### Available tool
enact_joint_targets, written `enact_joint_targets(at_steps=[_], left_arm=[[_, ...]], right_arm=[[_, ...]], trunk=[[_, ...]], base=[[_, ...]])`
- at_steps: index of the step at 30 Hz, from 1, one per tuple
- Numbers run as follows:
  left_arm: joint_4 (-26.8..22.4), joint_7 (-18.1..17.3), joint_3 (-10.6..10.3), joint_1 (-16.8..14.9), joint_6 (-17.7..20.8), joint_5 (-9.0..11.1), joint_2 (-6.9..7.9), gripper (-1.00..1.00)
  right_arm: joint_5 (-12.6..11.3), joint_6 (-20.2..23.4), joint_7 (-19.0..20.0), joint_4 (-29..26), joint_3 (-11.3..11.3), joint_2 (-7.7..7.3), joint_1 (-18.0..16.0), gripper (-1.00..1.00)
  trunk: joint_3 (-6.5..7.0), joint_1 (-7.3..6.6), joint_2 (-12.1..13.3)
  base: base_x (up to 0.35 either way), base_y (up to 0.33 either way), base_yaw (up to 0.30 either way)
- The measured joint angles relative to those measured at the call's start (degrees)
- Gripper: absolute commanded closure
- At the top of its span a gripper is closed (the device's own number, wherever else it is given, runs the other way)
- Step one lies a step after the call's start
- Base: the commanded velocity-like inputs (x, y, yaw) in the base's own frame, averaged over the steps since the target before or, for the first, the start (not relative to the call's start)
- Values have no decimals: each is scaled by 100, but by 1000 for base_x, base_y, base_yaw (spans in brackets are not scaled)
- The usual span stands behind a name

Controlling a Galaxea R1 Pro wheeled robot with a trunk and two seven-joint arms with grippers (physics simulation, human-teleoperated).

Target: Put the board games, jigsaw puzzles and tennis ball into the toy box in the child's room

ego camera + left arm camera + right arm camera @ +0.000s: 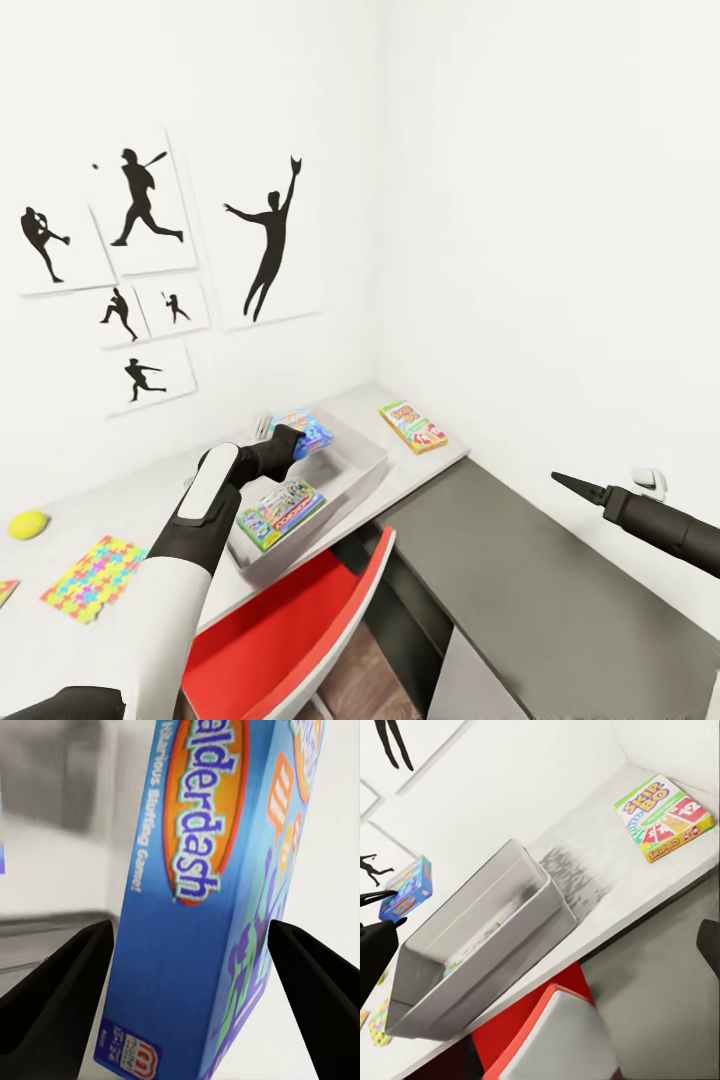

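The left gripper (297, 441) fingers clamp the blue board game (202, 907) across its thin, stiff, light, probably slick sides above the toy box (362, 478); the right gripper (566, 482) looks open, empty

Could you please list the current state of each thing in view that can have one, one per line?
Left pincer: shut on the blue board game, above the toy box.
Blue board game: lifted, tilted, not yet released.
Toy box: open, Monopoly board game lying flat inside.
Skip-Bo board game: flat on the table.
Jigsaw puzzle: flat on the table.
Tennis ball: resting on the table.
Right pincer: open, empty.
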Motion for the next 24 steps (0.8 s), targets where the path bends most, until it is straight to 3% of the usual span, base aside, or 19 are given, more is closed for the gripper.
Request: enact_joint_targets(at_steps=[9,24], left_arm=[[-2,0,0,-2,1,-1,0,100],[-4,1,5,-2,-8,2,1,100]], right_arm=[[0,-1,0,-1,0,0,0,-100],[1,-2,0,-4,-2,1,-1,-100]], trunk=[[-2,0,0],[-2,0,0]], base=[[0,0,-211],[0,0,-44]])
